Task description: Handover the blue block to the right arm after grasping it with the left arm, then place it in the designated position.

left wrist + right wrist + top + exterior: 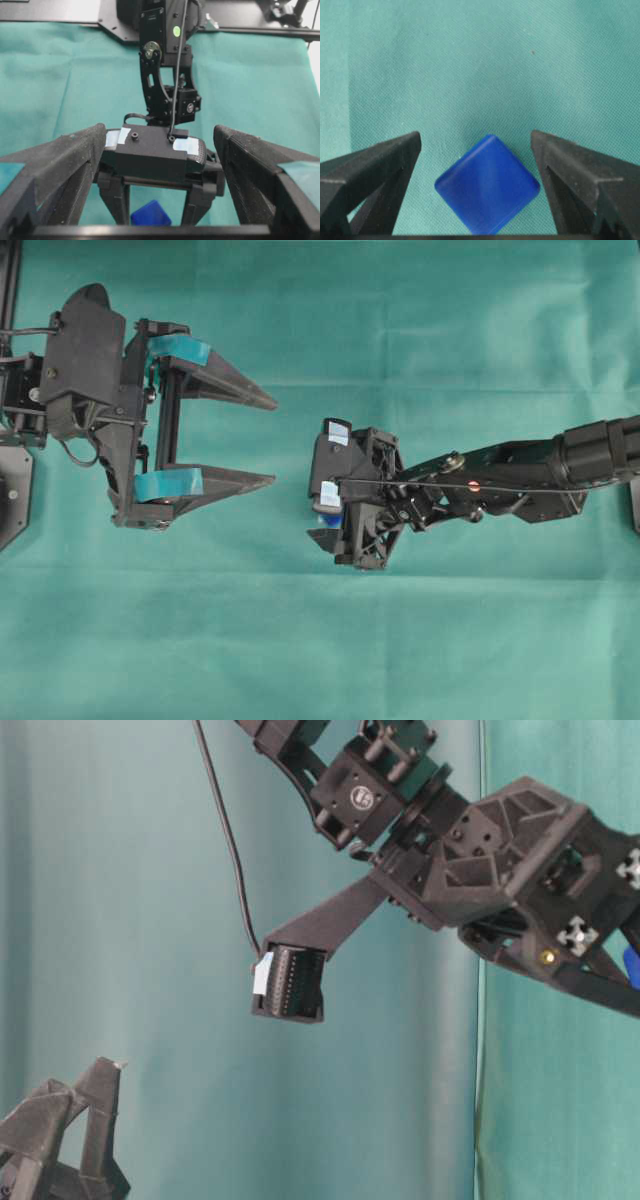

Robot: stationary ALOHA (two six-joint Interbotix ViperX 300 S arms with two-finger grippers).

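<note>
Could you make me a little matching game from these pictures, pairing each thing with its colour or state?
Things:
1. blue block
2. left gripper
3. right gripper
4. cloth

Descriptions:
A. open, teal tape on its fingers
B. green, covering the table
C. lying free between plain black fingers
D. open, plain black, pointing down over the cube

Pairs: 1-C, 2-A, 3-D, 4-B
</note>
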